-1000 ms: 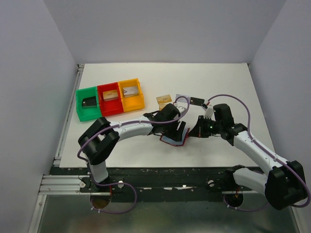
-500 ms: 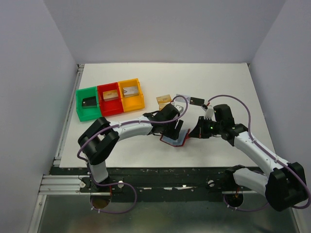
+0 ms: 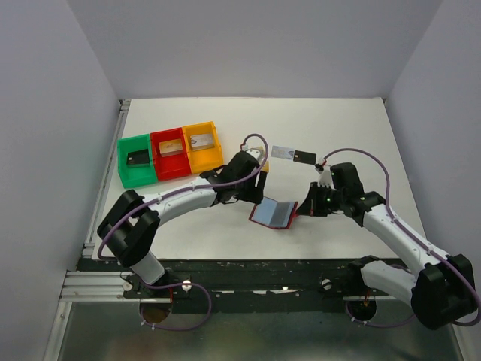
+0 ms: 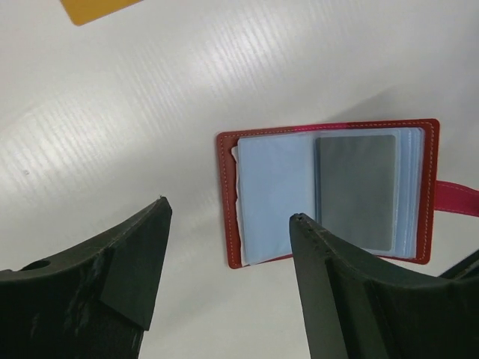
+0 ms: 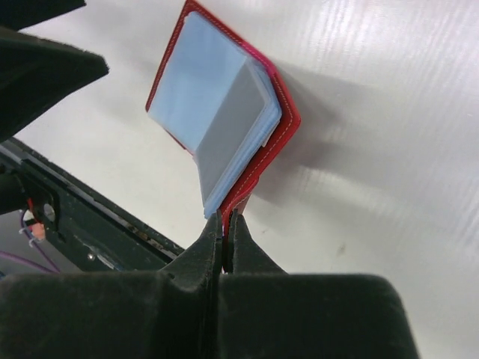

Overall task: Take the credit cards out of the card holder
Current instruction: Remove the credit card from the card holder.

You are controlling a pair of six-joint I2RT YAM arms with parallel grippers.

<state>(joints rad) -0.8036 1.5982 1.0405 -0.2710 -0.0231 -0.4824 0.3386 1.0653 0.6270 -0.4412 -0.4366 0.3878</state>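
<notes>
- Two pincers, only one of them loaded: the right gripper (image 5: 224,224) is clenched, jaws pressed together on a red strip at the rim of the card holder (image 5: 224,127).
- Card holder: dark red, lying open on the table (image 3: 338,128) between the two arms, towards the near edge. Pale blue sleeves face up. One half rests flat and the other tilts upward on the gripped side. Its snap tab (image 4: 456,198) sticks out towards the right gripper.
- One grey card (image 4: 355,191) shows through the clear sleeve on the tab side.
- Left gripper (image 4: 228,211): released, jaws wide apart and empty, hanging above the table over the holder's free edge.
- Credit cards (image 3: 291,155) outside the holder: a pale card (image 3: 282,153) and a black card (image 3: 304,158) lie side by side beyond the holder. A gold-tan card (image 4: 97,7) is cut off at the top of the left wrist view.
- Far left: green bin (image 3: 123,167), red bin (image 3: 158,169) and orange bin (image 3: 218,154) stand in a row, each holding a small flat item.
</notes>
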